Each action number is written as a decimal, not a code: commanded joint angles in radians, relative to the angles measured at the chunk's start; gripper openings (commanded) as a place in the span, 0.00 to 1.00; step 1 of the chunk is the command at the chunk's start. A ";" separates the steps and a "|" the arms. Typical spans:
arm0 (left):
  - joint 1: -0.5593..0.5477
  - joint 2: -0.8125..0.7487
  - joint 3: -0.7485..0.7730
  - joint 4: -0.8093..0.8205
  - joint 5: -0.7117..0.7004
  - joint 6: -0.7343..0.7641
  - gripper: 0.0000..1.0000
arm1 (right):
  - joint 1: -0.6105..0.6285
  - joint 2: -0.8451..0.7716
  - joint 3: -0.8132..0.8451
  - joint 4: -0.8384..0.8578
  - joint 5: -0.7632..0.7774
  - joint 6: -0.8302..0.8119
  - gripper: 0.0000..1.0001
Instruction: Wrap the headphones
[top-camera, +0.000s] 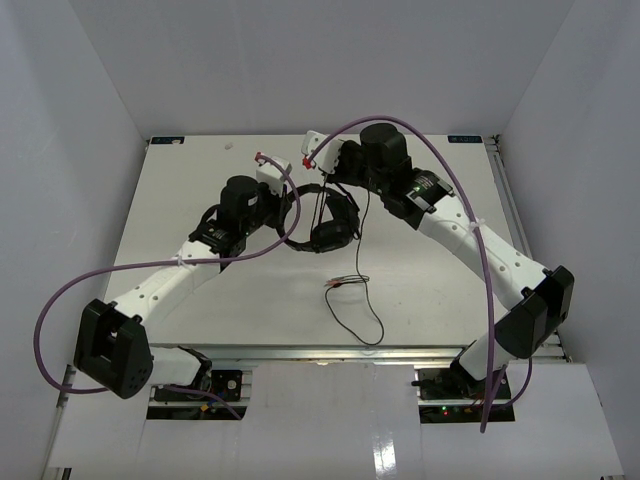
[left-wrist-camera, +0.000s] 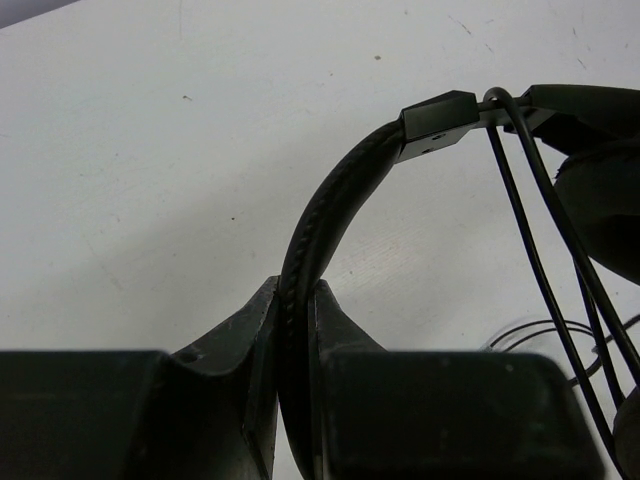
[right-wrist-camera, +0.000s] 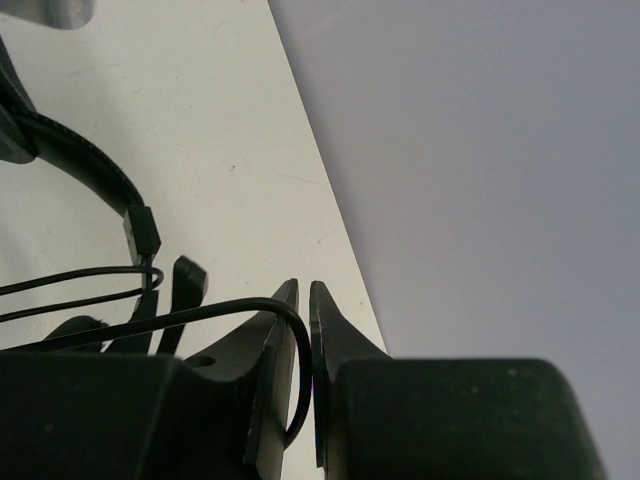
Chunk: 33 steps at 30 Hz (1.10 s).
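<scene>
The black headphones (top-camera: 328, 218) hang above mid-table between my two arms. My left gripper (top-camera: 287, 203) is shut on the padded headband (left-wrist-camera: 325, 225), which runs up between its jaws (left-wrist-camera: 293, 300) to the black slider block (left-wrist-camera: 438, 125). An ear cup (left-wrist-camera: 600, 195) sits at the right, with thin cable strands (left-wrist-camera: 545, 290) crossing it. My right gripper (top-camera: 335, 172) is just behind the headset, shut (right-wrist-camera: 304, 292) on the thin black cable (right-wrist-camera: 302, 360). The cable hangs down to the table (top-camera: 367, 250), and its reddish plugs (top-camera: 338, 283) and a loose loop (top-camera: 365, 325) lie in front.
White enclosure walls (top-camera: 90, 120) surround the white table (top-camera: 200, 170), and a wall stands close on the right in the right wrist view (right-wrist-camera: 480, 150). Thick purple robot cables (top-camera: 470, 215) arc over both arms. The table's front rail (top-camera: 320, 350) runs in front of the cable loop.
</scene>
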 joint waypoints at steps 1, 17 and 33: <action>-0.027 -0.061 -0.017 -0.057 0.099 0.041 0.00 | -0.035 0.011 0.073 0.166 0.036 0.024 0.15; -0.049 -0.188 0.005 -0.074 0.162 0.020 0.00 | -0.141 0.050 0.044 0.156 -0.127 0.159 0.11; -0.049 -0.243 0.190 -0.094 0.221 -0.068 0.00 | -0.243 0.057 -0.099 0.157 -0.432 0.322 0.11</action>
